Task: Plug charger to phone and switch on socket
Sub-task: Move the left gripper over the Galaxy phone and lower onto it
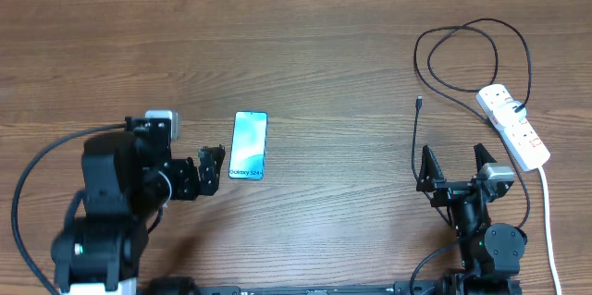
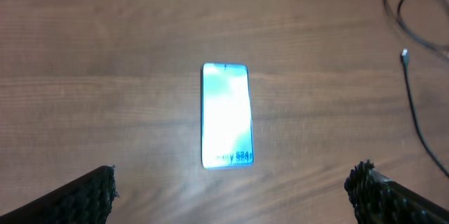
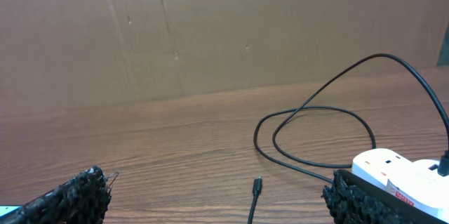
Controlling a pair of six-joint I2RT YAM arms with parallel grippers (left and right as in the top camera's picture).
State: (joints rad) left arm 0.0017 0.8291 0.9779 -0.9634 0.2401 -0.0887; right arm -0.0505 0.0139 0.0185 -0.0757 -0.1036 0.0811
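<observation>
The left end effector (image 1: 213, 167), fingers apart, hovers just left of the phone (image 1: 249, 146), which lies flat on the tabletop. The charger (image 1: 413, 142) lies loose well to the right, near the right end effector (image 1: 454, 164), also apart and empty, with the socket (image 1: 513, 127) far right. The charger's small tip may twist when pinched, or shove the unbraced phone away.

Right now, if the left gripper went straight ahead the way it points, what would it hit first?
Probably the phone, lying flat just ahead of the left gripper; its height is unclear.
</observation>
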